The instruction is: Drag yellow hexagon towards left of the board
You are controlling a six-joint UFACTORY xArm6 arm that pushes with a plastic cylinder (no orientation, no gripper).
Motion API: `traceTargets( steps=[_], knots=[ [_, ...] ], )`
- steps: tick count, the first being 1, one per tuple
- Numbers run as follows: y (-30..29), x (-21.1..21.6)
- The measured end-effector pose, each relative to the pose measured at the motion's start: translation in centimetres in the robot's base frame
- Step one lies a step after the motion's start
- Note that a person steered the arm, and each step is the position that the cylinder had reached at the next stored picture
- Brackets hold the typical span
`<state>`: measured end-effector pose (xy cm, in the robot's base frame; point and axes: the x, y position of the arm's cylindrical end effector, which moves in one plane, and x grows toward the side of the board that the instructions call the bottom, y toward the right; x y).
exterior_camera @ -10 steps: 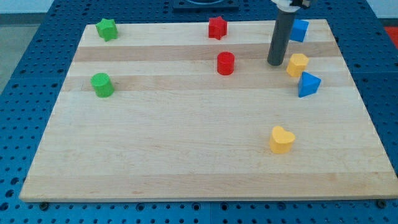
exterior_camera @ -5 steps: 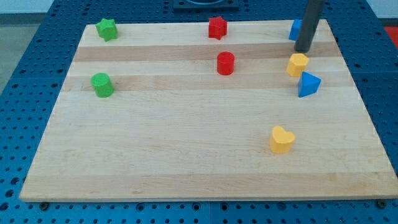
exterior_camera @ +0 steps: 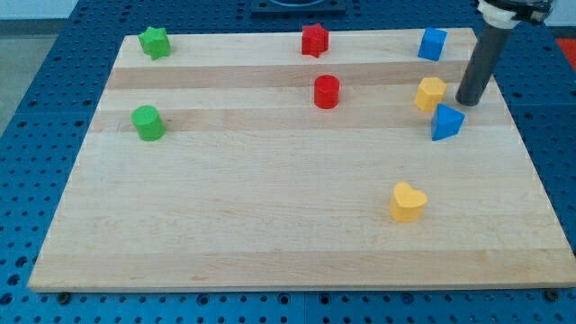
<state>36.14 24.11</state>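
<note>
The rod's tip (exterior_camera: 469, 102) rests on the pale wooden table (exterior_camera: 270, 225), holding nothing, for the arm carries no jaws. The small yellow hexagon block (exterior_camera: 430, 93) sits just beside it toward the view's left, apparently clear of it, a blue triangular block (exterior_camera: 446, 121) close below.

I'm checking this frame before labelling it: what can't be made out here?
- Camera view: the arm above my tip is cut off by the view's top edge; only the rod and its mount show.
- Whether my tip touches the yellow hexagon or the blue triangular block: a gap seems to show, one angle cannot confirm.
- The blue block at the view's top: exact shape unclear.
</note>
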Motion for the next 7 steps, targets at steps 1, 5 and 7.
traceTargets(
  steps=[1, 5, 7],
  knots=[
    [-0.5, 0.0],
    [-4.8, 0.0],
    [-5.0, 0.5]
  ],
)
